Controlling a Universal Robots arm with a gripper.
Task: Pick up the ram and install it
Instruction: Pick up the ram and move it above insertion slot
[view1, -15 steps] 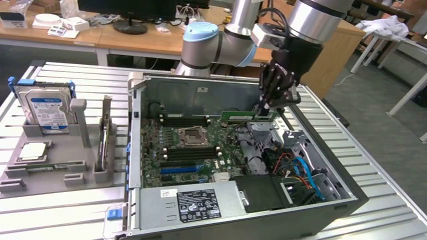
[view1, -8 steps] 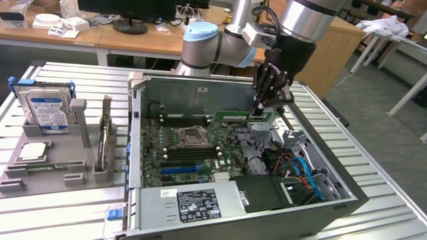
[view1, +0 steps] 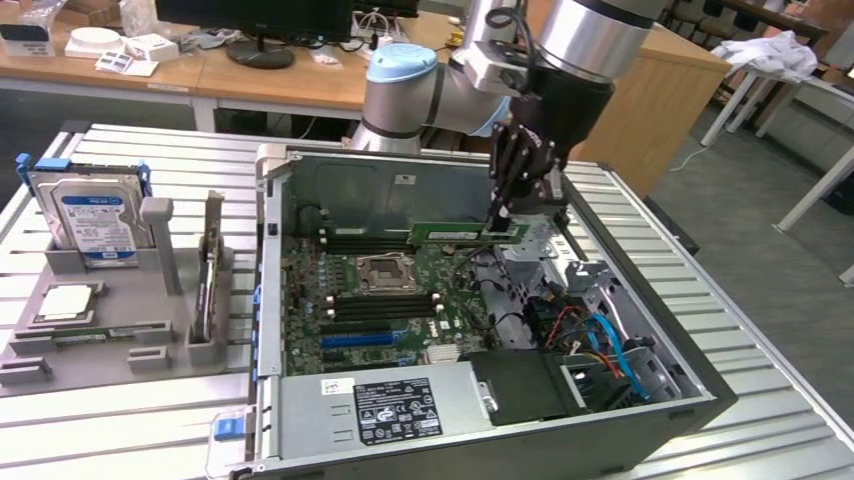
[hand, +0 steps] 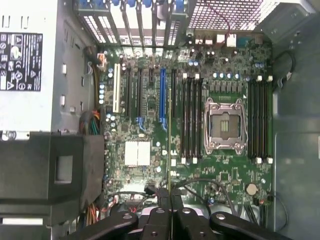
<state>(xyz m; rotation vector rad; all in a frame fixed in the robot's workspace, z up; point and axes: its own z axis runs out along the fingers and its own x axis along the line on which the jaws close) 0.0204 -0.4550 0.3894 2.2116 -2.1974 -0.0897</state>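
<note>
The fingers (view1: 513, 226) were pinched narrow on one end of the ram (view1: 447, 232), holding it clear above the motherboard (view1: 400, 295) inside the open computer case (view1: 641, 415). The green stick ran out from the fingers toward the exterior view's left, on edge and level. From the wrist view it showed as a thin line, parallel to the black memory slots (hand: 192, 120). One bank of those slots lay between the stick's line and the empty processor socket (hand: 225, 125). To my eye it was lined up lengthwise but not yet seated. The case also held a power supply (view1: 387, 405) and blue cables (view1: 607, 340). On the same table, right beside the case, a grey tray (view1: 134, 300) carried an upright hard drive (view1: 96, 222) and a flat processor chip (view1: 67, 300).
</note>
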